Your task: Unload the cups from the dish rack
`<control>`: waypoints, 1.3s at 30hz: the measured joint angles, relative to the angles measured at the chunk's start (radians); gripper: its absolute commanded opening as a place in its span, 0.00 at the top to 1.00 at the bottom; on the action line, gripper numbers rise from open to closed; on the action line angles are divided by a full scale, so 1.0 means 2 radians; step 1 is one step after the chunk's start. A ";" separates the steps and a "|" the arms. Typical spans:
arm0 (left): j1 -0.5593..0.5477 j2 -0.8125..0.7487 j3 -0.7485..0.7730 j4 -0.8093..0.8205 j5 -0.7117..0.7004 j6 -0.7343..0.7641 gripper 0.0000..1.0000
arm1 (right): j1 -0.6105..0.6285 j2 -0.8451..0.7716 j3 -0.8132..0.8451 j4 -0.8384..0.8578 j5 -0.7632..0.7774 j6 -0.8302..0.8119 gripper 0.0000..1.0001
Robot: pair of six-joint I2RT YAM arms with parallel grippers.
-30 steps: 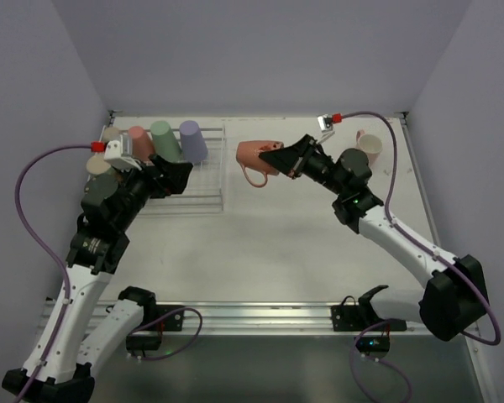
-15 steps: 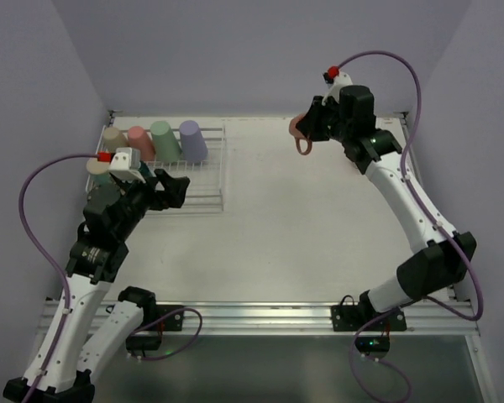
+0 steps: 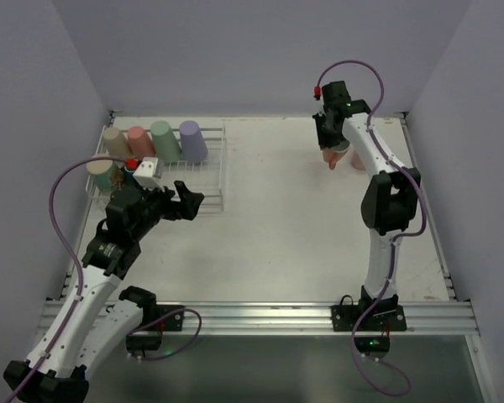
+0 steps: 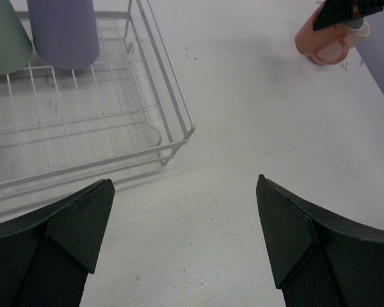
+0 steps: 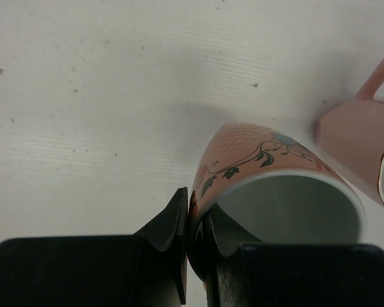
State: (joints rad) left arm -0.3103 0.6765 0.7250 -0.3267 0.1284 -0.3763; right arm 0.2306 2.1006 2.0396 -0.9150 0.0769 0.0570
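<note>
Right wrist: found right gripper [image 5: 191, 214] pinching rim of salmon floral ceramic mug [image 5: 243, 160], well right of white wire dish rack [image 4: 83, 128], beside pink ceramic mug [image 5: 352, 147]. Found left gripper [image 4: 184, 185] spread wide near rack. Needed level set-down clear of neighbour.

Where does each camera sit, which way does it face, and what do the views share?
Top external: above and behind the arms, looking down on the table; both arms show, left claw open, right claw far right.
Left wrist: on the left arm, facing past the dish rack corner toward the far right; its two open fingers show.
Right wrist: looking down at the salmon floral mug, its fingers pinching the rim.
Shared: both wrist views show that mug.
</note>
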 measured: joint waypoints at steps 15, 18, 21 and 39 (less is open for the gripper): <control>-0.026 0.009 -0.002 0.002 -0.024 0.017 0.00 | -0.017 0.070 0.009 -0.001 0.013 -0.046 1.00; -0.026 0.009 -0.002 0.002 -0.027 0.019 0.00 | -0.018 0.070 0.009 0.007 0.013 -0.051 1.00; -0.026 0.010 -0.002 0.002 -0.029 0.020 0.00 | -0.019 0.072 0.009 0.013 0.014 -0.056 1.00; -0.025 0.018 -0.002 0.002 -0.052 0.023 0.00 | -0.023 0.078 0.010 0.039 0.017 -0.065 0.18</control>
State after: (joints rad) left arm -0.3607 0.7120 0.7216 -0.3229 0.0246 -0.3294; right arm 0.1837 2.2566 2.0605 -0.8364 0.1112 -0.0731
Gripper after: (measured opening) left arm 0.997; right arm 0.743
